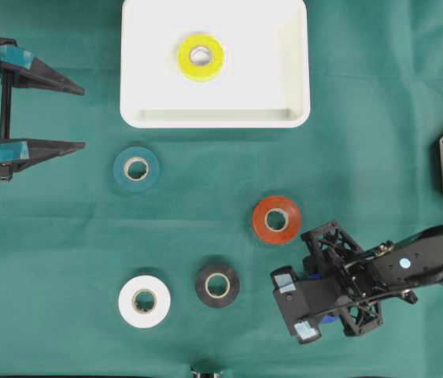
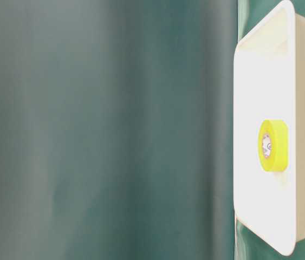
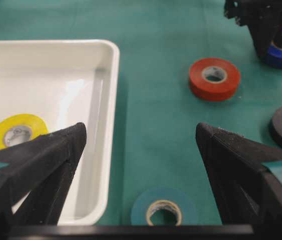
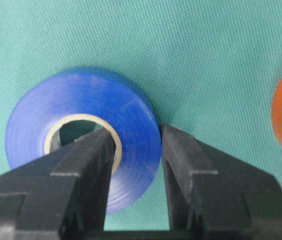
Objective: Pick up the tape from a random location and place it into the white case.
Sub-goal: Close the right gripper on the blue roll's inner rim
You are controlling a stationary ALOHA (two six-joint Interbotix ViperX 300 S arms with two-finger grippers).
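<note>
While the left gripper (image 1: 79,118) is waiting with fingers spread wide at the table's left edge, the right gripper (image 4: 133,150) is pinching the blue tape (image 4: 80,135) near the right front corner, one finger inside its core. The white case (image 1: 215,118) is sitting by the far edge, holding a yellow tape (image 1: 200,57).

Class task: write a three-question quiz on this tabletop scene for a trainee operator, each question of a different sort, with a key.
1. True or false: the white case holds the yellow tape.
2. What does the right gripper pinch? A red tape B blue tape C black tape
3. Fill in: the left gripper is ____.

Key: 1 true. 2 B, one of its fingers inside the core, one outside. 3 open, holding nothing.
</note>
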